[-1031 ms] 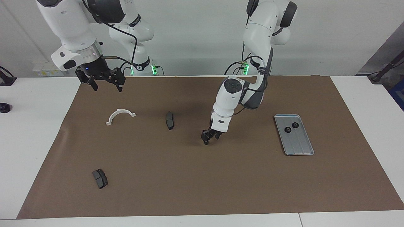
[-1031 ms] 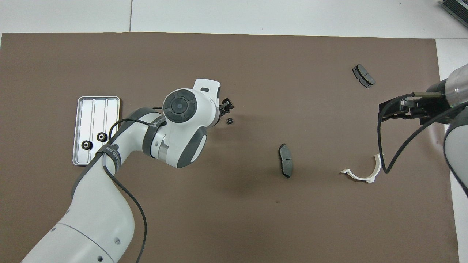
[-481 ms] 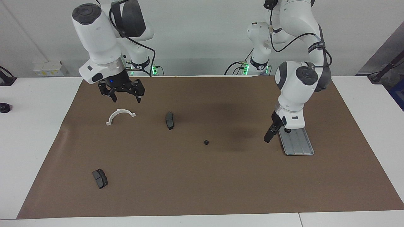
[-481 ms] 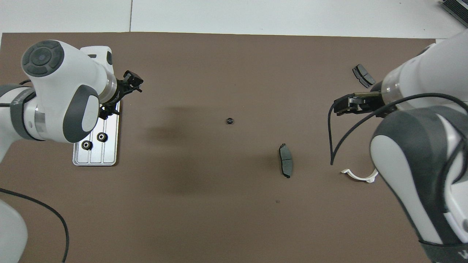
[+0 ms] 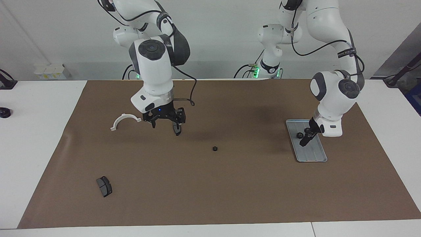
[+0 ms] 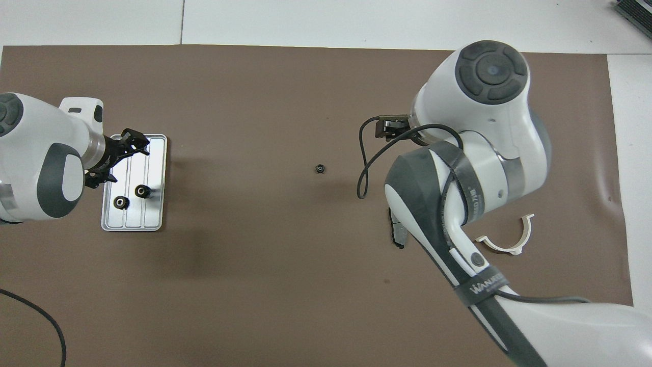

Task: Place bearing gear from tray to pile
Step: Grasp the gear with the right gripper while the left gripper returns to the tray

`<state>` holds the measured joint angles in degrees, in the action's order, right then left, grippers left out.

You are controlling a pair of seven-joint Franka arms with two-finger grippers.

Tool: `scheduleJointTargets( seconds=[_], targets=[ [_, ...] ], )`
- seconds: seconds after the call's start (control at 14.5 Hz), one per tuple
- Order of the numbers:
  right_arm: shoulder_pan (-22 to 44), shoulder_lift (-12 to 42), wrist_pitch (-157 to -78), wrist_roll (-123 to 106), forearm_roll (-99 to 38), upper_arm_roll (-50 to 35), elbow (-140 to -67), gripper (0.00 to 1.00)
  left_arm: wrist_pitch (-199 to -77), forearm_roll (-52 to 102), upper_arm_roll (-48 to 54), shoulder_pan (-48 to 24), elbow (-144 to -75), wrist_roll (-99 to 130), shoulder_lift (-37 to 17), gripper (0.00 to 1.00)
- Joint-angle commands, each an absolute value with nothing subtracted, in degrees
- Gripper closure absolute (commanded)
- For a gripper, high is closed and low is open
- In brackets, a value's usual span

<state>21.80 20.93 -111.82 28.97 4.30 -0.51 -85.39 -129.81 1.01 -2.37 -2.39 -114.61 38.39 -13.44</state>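
While facing view hides one, overhead shows two gears in tray

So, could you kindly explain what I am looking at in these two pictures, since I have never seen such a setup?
Two white robot arms work at a table covered with a brown mat. One picture faces the robots; the other looks down from above them. The left gripper hangs open over the tray, where two bearing gears lie. A third gear sits alone mid-mat. The right gripper hangs open, empty, over bare mat beyond a dark brake pad. A white curved clip and another pad also lie there. Nothing is held.
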Motion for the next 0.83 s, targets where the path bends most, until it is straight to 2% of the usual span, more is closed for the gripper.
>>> scheduleJointTargets(
  seconds=[0.0,0.07,0.14,0.28,0.34,0.55,0.76],
  targets=[
    [25.0,26.3,-115.7,35.0,4.9,-0.9,-81.3,0.00,-136.0,0.2,-1.8,-1.9,-124.1,38.3,-8.6,0.13],
    [26.0,28.2,-116.6,36.2,5.0,-0.9,-80.5,0.00,-137.5,0.1,-1.8,-1.9,-126.1,38.3,-8.0,0.25],
    [27.8,31.1,-116.8,37.5,5.2,-0.8,-78.2,0.00,-138.9,0.1,-1.8,-1.9,-127.2,38.4,-7.9,0.31],
    [30.9,38.0,-117.0,40.6,5.9,-0.8,-72.9,0.00,-139.2,0.1,-1.8,-2.1,-127.9,38.6,-7.6,0.33],
    [31.4,39.5,-118.5,40.8,5.9,-0.8,-72.6,0.00,-139.4,0.1,-1.8,-2.2,-128.4,38.6,-7.5,0.33],
    [32.4,40.6,-123.5,41.0,5.7,-0.8,-73.6,0.00,-140.8,0.1,-1.8,-2.6,-128.8,38.7,-7.6,0.33],
    [32.5,40.3,-124.4,40.5,5.9,-0.8,-76.7,0.00,-143.4,0.1,-1.8,-2.5,-129.1,38.4,-8.3,0.34]
  ],
)
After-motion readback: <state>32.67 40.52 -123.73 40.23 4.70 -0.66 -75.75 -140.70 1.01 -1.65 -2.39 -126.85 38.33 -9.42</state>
